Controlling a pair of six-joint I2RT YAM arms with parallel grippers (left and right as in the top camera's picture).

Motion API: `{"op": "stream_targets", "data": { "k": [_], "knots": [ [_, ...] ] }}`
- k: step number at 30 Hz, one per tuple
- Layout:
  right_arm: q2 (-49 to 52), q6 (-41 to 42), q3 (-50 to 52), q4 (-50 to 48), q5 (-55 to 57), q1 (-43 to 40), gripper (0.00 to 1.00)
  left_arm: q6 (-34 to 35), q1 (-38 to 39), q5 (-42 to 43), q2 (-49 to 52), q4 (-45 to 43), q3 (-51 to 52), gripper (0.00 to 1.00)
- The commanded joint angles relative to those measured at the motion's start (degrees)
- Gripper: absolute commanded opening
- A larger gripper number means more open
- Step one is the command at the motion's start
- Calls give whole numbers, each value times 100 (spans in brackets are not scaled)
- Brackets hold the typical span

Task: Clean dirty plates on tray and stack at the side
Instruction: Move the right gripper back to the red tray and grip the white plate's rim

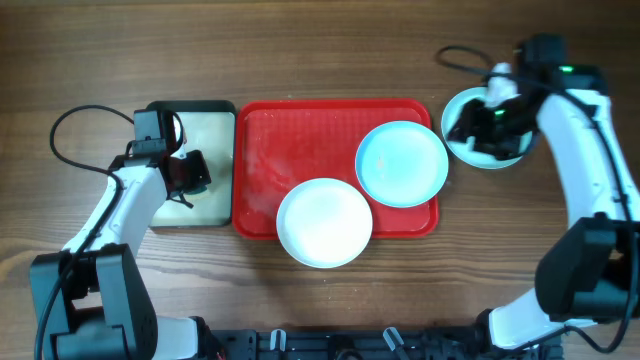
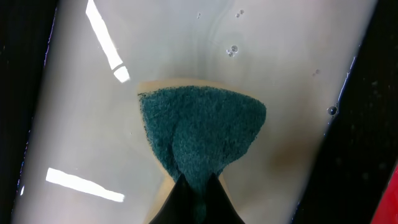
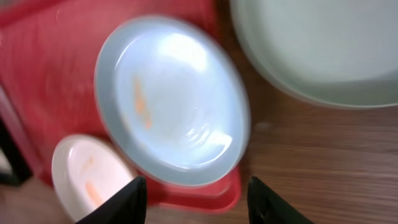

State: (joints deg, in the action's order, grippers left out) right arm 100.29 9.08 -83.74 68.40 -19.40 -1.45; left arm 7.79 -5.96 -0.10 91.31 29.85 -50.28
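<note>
Left gripper [image 2: 196, 198]: clamped on a green sponge [image 2: 202, 130], over the pale, wet interior of a small dark-rimmed tray [image 1: 222, 140] toward the left edge of the surface [image 1: 90, 50]. Right gripper [image 3: 196, 199]: fingers apart, nothing between them, positioned above a light-blue plate [image 1: 458, 108] resting directly on the surface toward the right edge, just beside the red tray [image 1: 262, 140]. Second light-blue plate [image 1: 402, 163]: on the right end of the red tray, reaching slightly past its right rim; orange smear inside, per the right wrist view. White plate [image 1: 324, 222]: across the red tray's near rim, partly overhanging toward the near edge of the surface; orange smears inside; close against the second light-blue plate, contact not determinable. Small dark-rimmed tray: set against the red tray's left rim.
</note>
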Motion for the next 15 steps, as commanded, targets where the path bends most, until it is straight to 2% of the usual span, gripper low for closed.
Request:
{"op": "stream_targets", "data": {
  "k": [1, 3, 5, 9, 15],
  "knots": [
    [-31, -151, 382, 103, -284, 697, 44, 39, -22, 72, 33, -55, 26, 4],
    [-31, -138, 669, 13, -240, 1088, 35, 39, -22, 72, 33, -52, 26, 4],
    [-28, -42, 942, -109, -243, 1403, 33, 39, -22, 72, 33, -52, 26, 4],
    [-28, 214, 1657, -621, -247, 2037, 33, 39, -22, 72, 33, -52, 26, 4],
    [-28, 546, 2188, -1423, -245, 2627, 33, 39, -22, 72, 33, -50, 26, 4]
  ]
}}
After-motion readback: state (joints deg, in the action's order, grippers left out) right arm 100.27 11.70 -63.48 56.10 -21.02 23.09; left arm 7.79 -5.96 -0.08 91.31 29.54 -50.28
